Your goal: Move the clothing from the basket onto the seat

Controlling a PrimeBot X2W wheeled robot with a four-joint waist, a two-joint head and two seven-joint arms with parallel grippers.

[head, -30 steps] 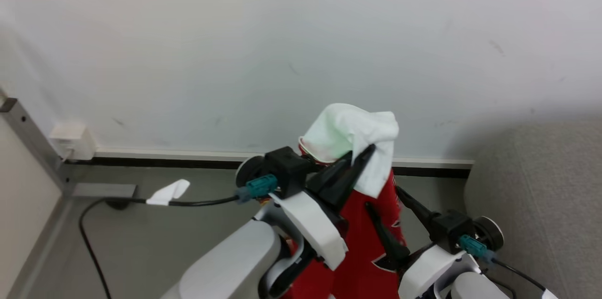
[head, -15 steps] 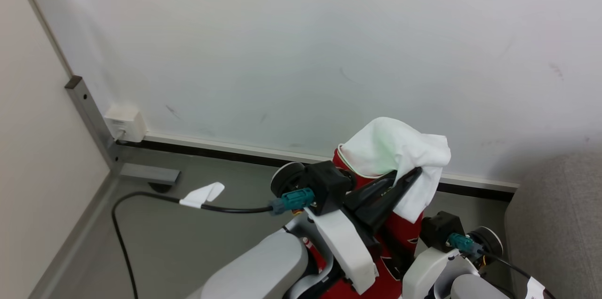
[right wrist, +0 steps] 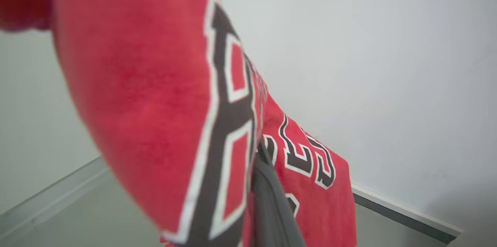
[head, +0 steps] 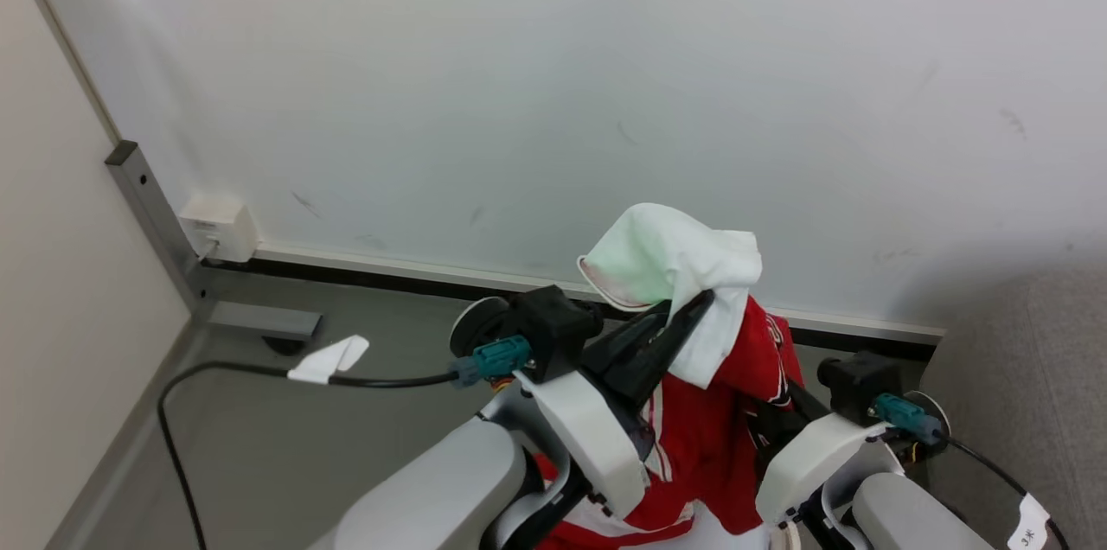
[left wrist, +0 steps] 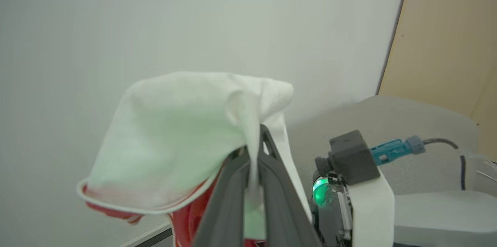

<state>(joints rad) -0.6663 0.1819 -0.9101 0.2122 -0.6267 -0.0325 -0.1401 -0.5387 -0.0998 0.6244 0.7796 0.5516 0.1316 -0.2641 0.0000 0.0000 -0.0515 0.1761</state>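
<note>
The clothing is a red jersey with a white panel, held up in front of the wall between both arms. My left gripper is shut on the white fabric, which drapes over its fingertips. My right gripper is lower right and shut on the red part, which spreads toward it. In the right wrist view the red jersey with black lettering hangs over my right gripper. The grey seat lies at the right edge. The basket's rim is partly in view at the bottom edge.
A pale wall with a dark skirting strip stands close ahead. A black cable with a white tag runs over the grey floor at the left. A wall socket and a metal post sit in the left corner.
My right gripper has closed on the red jersey. The head camera has shifted, so the wall and corner sit differently.
</note>
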